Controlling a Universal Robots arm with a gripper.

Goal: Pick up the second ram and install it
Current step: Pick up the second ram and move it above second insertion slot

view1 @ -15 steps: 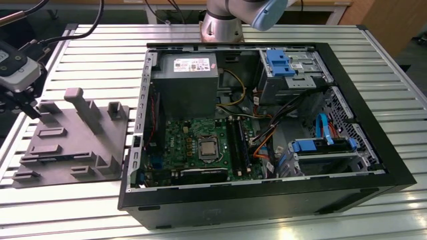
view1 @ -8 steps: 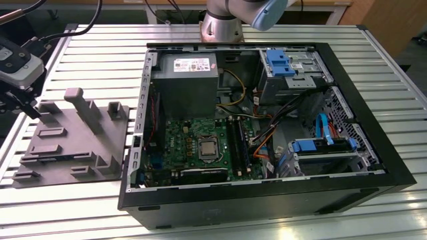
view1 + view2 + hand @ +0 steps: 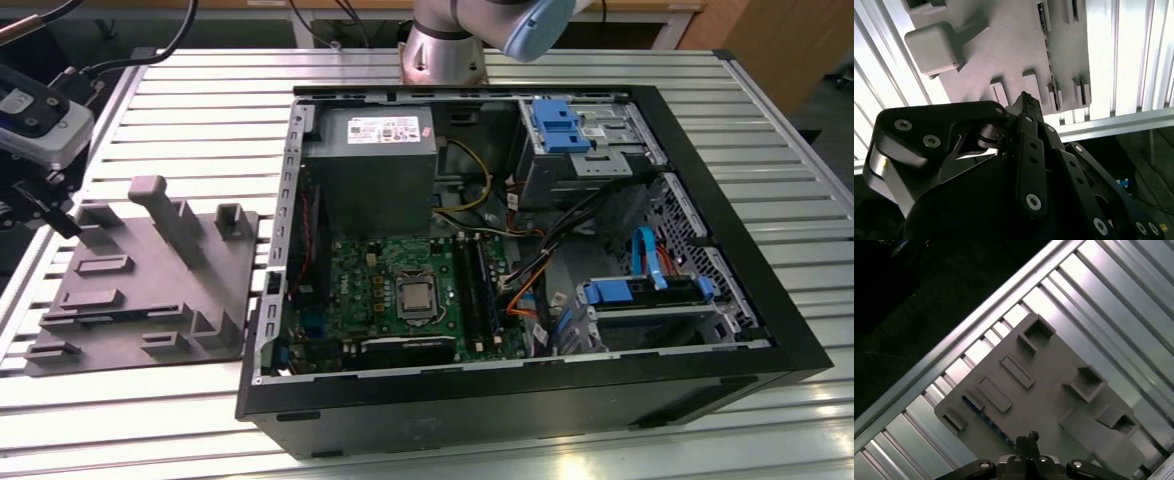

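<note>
Claw (image 3: 51,215) hovering shut and empty at the tray, second memory stick waiting in its slot.

At the exterior view's left, the claw is hanging over the outer edge of the grey holder tray (image 3: 147,290), which is lying on the slatted metal desk (image 3: 174,110). In both wrist views its fingertips (image 3: 1025,98) (image 3: 1029,437) are pressing together with nothing between them. The second memory stick (image 3: 984,415) (image 3: 1048,50) is standing on edge in a long slot across the tray, some way below the claw tip and not touching it. Moving right, the open computer case (image 3: 747,300) is lying on its side. The grey power box (image 3: 367,175) is sitting inside it above the green board (image 3: 374,290), and the arm's base (image 3: 447,45) is rising behind the case.
</note>
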